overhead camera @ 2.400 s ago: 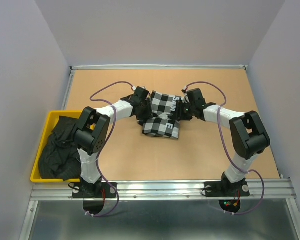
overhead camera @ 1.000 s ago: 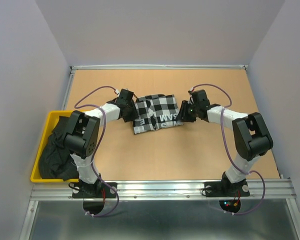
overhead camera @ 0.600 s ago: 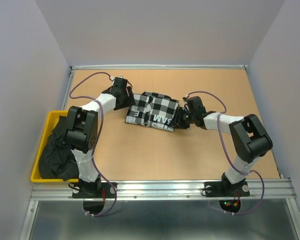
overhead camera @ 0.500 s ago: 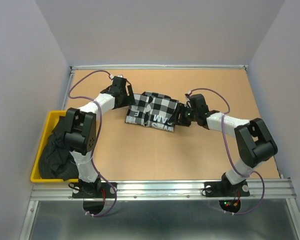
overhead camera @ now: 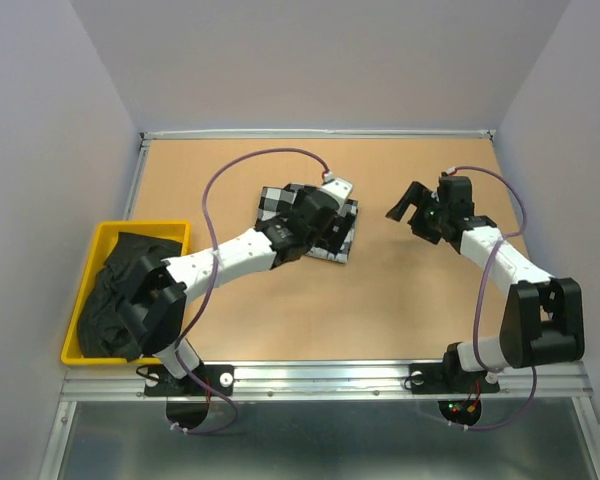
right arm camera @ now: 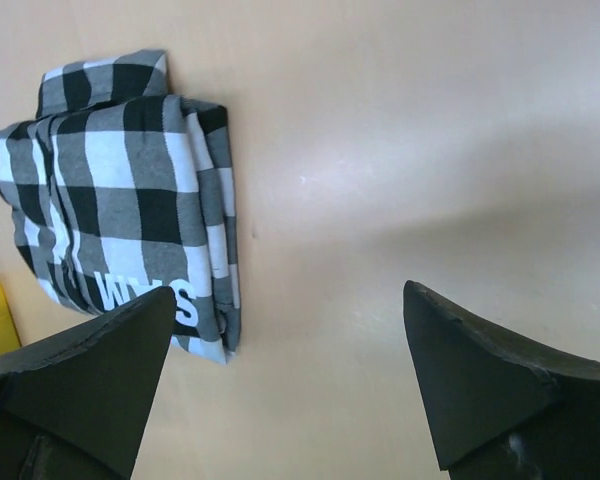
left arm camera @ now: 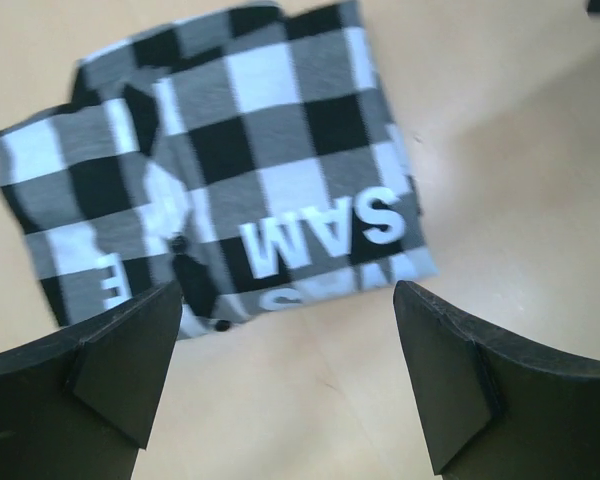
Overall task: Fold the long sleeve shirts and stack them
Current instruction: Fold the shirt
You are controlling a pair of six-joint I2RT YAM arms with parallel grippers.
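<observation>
We have let go of the check shirt (overhead camera: 273, 203). Both grippers now stand wide and empty, the left (left arm camera: 290, 340) over it, the right (overhead camera: 408, 203) drawn aside. It lies folded mid-table. 1 looks done to us, and the black shirt (overhead camera: 120, 290) waits in the bin (overhead camera: 130, 226).

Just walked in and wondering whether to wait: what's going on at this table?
Two robot arms are folding long sleeve shirts. The checked shirt lies folded in a compact rectangle on the table. The left hand hovers over it, open and empty; the right hand is off to the right, also open and empty. The black shirt sits crumpled in the yellow bin at the left, not yet folded.
</observation>
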